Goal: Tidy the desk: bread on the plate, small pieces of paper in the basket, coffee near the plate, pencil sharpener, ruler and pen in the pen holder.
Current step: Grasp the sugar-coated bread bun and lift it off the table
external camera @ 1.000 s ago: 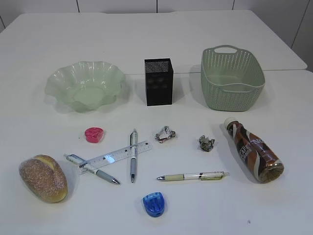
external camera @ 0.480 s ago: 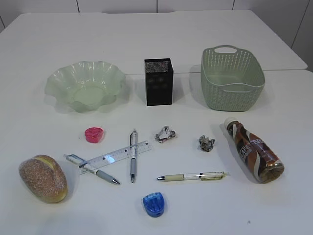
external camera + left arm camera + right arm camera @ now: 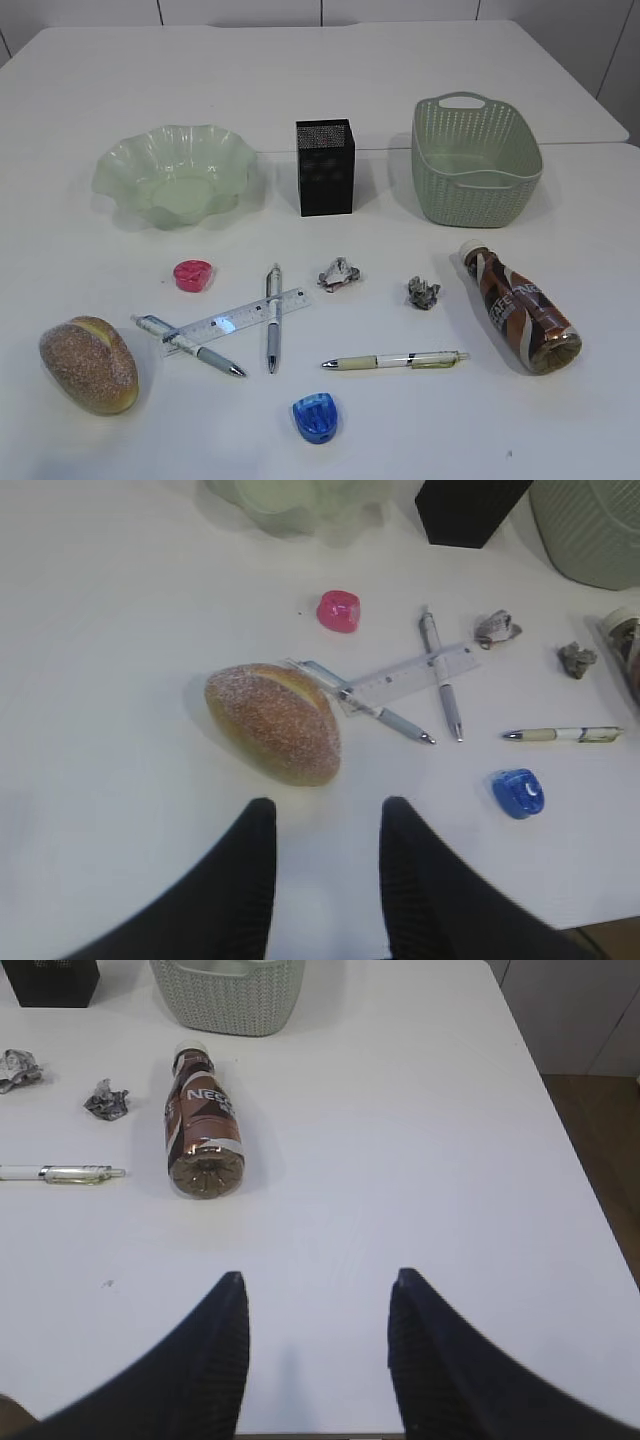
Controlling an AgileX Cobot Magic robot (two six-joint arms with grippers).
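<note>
— So, what does the outside camera give that the wrist cameras lack?
— All of the desk (image 3: 560, 420) at once: basket (image 3: 475, 160) back right, plate (image 3: 172, 175) back left, holder (image 3: 324, 167) between them, all three bare inside. No arm shows there.
— And nearer the front?
— Coffee (image 3: 520, 307) lies on its side at right, cap toward the basket. Bread (image 3: 88, 364) sits front left. Ruler (image 3: 233, 321) lies slanted with one pen (image 3: 271, 317) across it and another pen (image 3: 187, 345) at its low end; a third pen (image 3: 395, 359) lies apart. Blue sharpener (image 3: 314, 417) in front, pink sharpener (image 3: 192, 274) behind. Two paper balls (image 3: 338, 273) in the middle.
— Anything cut off?
— The left wrist camera clips the plate, holder and basket at its top edge.
— The claws?
— Left gripper (image 3: 322, 875) hovers just short of the bread, partly open, holding nothing. Right gripper (image 3: 315, 1360) hangs over bare desk short of the coffee's base, wider apart, also holding nothing.
</note>
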